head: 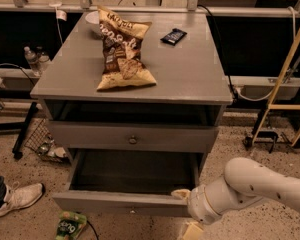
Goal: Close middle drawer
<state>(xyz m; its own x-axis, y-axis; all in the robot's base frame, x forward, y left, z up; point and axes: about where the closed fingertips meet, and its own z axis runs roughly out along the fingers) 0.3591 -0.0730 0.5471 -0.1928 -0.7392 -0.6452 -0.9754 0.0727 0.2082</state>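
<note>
Well, the middle drawer [115, 202] is pulled far out from the bottom of the grey cabinet, its dark box open to view and its shallow front panel facing the room. The claw [187, 211] sits low at the right end of that front panel, right at the corner where the panel meets the drawer's side wall. It is released, wide open. Behind the claw, the white arm [262, 183] reaches in from the right, its rounded elbow lifted above the speckled floor.

Just up and to the left of the claw is the taller drawer front [90, 135] with its round metal knob [132, 140], pushed in flush. Above that is an open dark slot under the surface [190, 76]. Far above the claw, a crumpled chip bag [122, 51] lies on the surface, with a white bowl [93, 20] touching its far edge and a small dark packet [173, 36] well apart to its right.

Down on the floor, well left of the claw, a green pouch [70, 227] lies just below the drawer's left corner, and farther left there is a white shoe [17, 199]. Off to the claw's upper right leans a yellow ladder [286, 79].
</note>
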